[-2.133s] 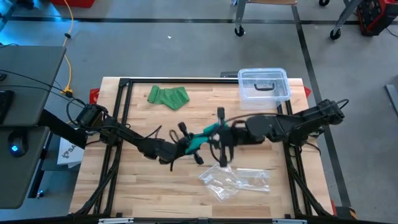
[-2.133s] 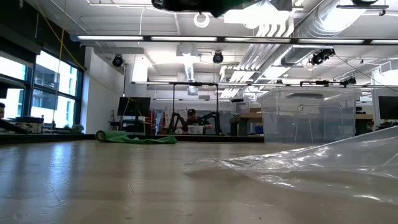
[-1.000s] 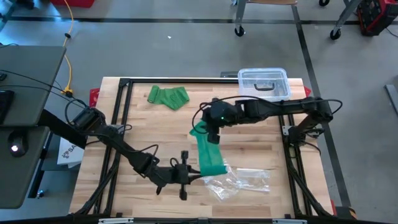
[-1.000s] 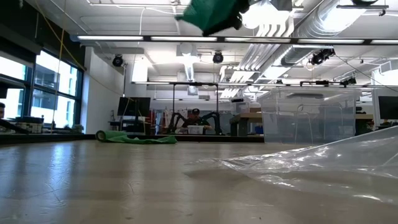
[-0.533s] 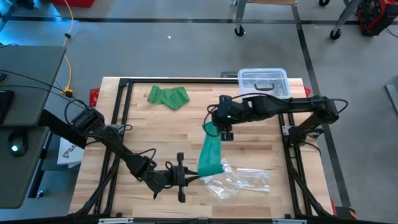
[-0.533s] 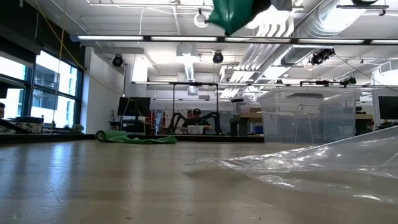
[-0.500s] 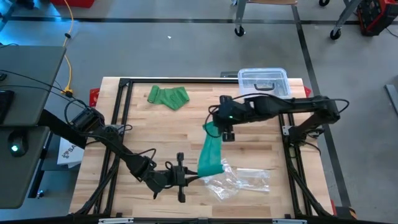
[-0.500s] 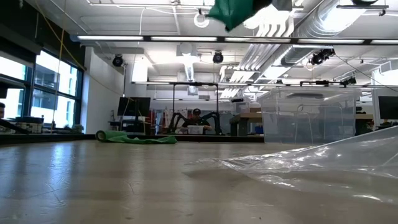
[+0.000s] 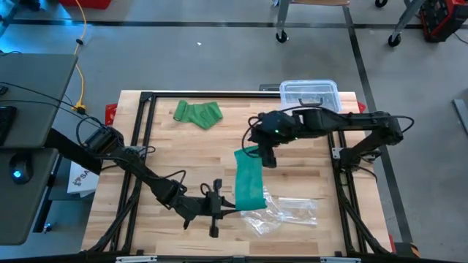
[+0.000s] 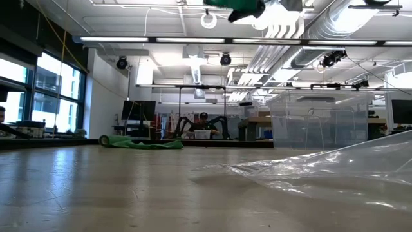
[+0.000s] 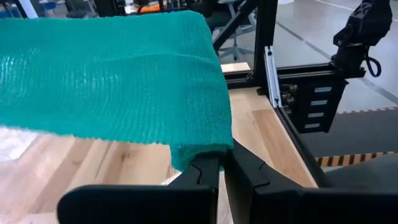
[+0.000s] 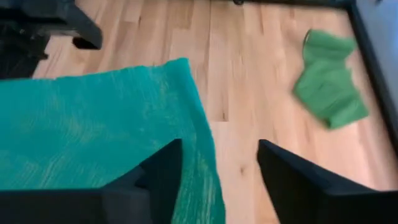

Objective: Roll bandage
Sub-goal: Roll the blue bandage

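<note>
We see bandage (image 9: 249, 180) mid-table btwn both grippers; plastic bag (image 9: 281, 212) beside its near end; bin (image 9: 311, 99) far right; 2nd cloth (image 9: 197, 113) far left.

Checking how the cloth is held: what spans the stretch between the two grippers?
The teal bandage strip hangs there, from the shut left gripper toward the right gripper; the high view shows it.

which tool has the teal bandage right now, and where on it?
Left tool is shut on a corner of the teal bandage. Right tool is open at the other end, gripping nothing.
</note>
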`<state>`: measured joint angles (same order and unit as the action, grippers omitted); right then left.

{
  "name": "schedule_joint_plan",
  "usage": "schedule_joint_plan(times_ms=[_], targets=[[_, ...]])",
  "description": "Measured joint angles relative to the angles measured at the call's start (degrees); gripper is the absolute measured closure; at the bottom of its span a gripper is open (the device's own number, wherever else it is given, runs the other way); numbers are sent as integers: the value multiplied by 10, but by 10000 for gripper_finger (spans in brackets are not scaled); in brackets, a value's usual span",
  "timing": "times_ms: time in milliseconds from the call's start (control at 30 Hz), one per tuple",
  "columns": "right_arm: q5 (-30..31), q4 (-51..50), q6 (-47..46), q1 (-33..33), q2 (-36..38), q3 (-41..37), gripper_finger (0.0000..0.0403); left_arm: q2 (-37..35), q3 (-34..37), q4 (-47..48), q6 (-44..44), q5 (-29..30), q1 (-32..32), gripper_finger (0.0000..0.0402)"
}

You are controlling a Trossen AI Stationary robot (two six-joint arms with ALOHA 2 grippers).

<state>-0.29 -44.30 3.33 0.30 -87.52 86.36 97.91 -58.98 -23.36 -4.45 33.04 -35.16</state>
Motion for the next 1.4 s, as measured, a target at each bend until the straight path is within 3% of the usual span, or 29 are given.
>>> schedule_joint_plan(times_ms=[133,200,400,567,700,867,967,1067,1267,1400], targets=[[-70,8,-6,-29,-17,0,132,0,0,30,-29,-4,3,398],[-72,9,-10,-40,-19,0,117,0,0,47,-47,-5,3,398],[86,32,21,-43,5,0,113,0,0,83,-98,8,5,398],[73,-9,108,8,28,0,112,0,0,97,-120,24,11,398],[84,-23,95,80,62,-50,112,-5,0,96,-117,36,5,398],[165,90,-14,157,172,-261,112,-25,1,95,-87,59,-13,398],[179,233,-81,190,221,-382,112,-35,1,86,-62,56,-15,398],[174,369,-98,226,226,-454,112,-49,1,79,-53,47,-10,398],[180,538,-82,280,175,-469,112,-70,0,70,-50,38,-3,398],[260,567,-68,305,124,-422,112,-75,0,61,-48,32,-3,398]])
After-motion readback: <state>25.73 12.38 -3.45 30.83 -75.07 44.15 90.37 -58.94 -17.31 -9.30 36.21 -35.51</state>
